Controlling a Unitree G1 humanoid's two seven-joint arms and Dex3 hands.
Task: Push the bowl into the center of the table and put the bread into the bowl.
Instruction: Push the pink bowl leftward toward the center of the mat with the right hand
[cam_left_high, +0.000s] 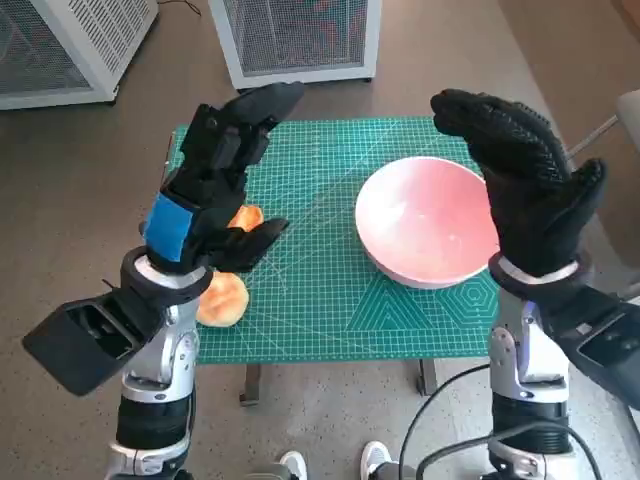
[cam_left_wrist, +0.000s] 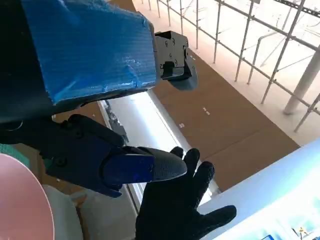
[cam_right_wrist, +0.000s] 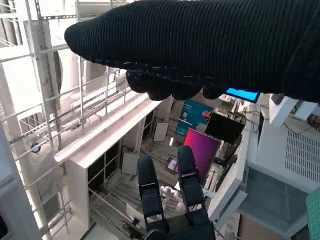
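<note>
Left hand (cam_left_high: 215, 185) raised over the left of the frame, fingers apart, holding nothing. Right hand (cam_left_high: 525, 180) up at right, spread, also empty, well above the bowl's rim. Bowl (cam_left_high: 425, 222) sits right of centre on the green mat (cam_left_high: 330, 300), so the push looks unfinished. Bread (cam_left_high: 222, 298) lies at lower left of the mat, partly under the left hand, well apart from the bowl. Neither step done, by my read.

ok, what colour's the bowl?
Pink. The bowl shows best in the head view, on the green mat.
</note>
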